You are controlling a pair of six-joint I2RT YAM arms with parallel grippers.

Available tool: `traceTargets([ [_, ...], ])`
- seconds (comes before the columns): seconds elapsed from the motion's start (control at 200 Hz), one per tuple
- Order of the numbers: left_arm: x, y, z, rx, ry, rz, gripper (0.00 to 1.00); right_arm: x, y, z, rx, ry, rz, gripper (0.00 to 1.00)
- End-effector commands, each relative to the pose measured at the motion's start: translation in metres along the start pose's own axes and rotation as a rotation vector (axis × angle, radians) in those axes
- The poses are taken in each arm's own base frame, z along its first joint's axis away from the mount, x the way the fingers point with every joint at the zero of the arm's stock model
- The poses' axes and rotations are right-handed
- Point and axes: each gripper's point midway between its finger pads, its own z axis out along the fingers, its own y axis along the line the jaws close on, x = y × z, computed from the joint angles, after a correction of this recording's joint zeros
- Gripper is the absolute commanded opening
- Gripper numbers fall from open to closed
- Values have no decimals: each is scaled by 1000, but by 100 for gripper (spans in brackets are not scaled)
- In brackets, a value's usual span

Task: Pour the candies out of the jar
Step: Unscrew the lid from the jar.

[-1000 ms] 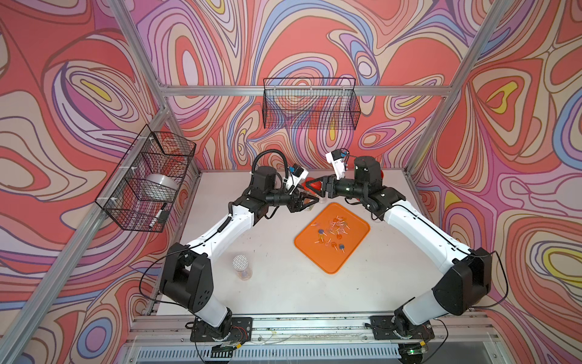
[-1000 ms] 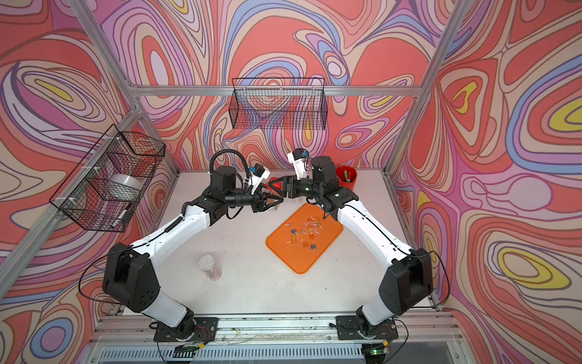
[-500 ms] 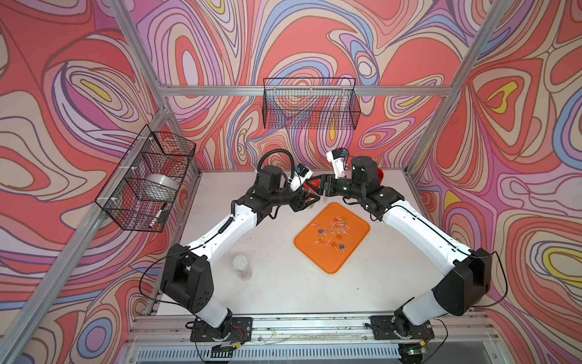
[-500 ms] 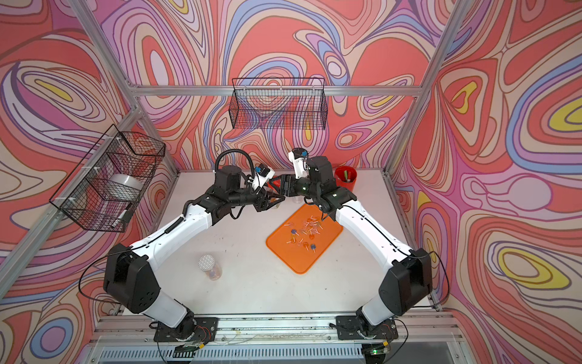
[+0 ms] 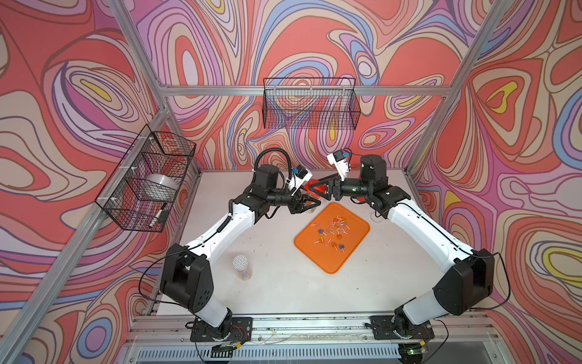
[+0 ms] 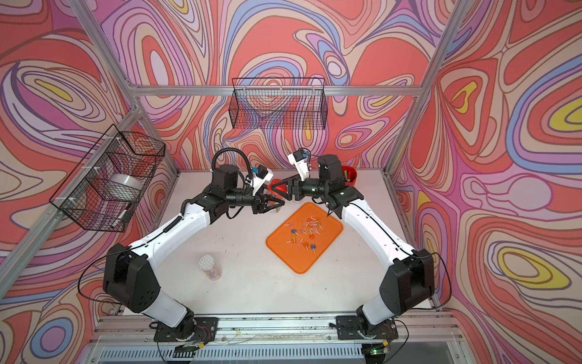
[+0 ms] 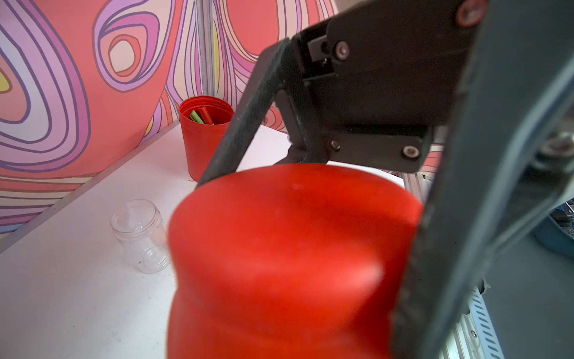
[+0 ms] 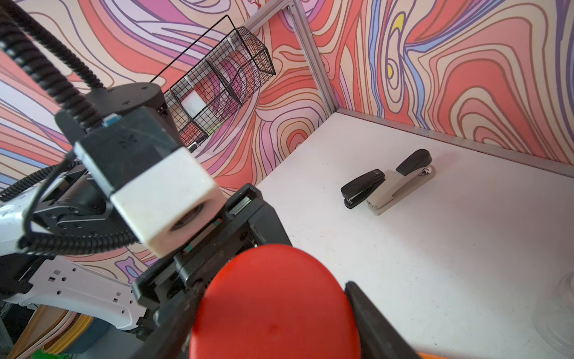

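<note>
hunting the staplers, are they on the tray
No, both staplers lie side by side on the bare white table.

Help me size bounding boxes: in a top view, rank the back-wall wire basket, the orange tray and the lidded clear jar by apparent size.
1. back-wall wire basket: looks largest, but it hangs above the table, likely nearer the camera.
2. orange tray.
3. lidded clear jar: by far smallest.
</note>
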Motion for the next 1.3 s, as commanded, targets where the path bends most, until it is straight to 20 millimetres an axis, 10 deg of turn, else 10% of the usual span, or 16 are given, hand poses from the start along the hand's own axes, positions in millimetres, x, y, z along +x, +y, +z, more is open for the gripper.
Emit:
traceTargets([
  [0.0, -26, -21, -7, 74, -54, 77, 0, -6, -3, -2, 50, -14, 27, 77],
  [0.185, -25, -19, -6, 58, -53, 76, 0, -10, -22, -9, 184, -46, 66, 98],
  [0.381, -24, -12, -6, 17, -47, 78, 0, -19, -24, -15, 224, -86, 83, 97],
  [0.987, -15, 11, 6, -136, 34, 62, 0, -10, -27, 15, 260, -87, 181, 73],
  [1.292, -18, -6, 0, -23, 5, 71, 0, -10, 6, 10, 92, -56, 50, 41],
])
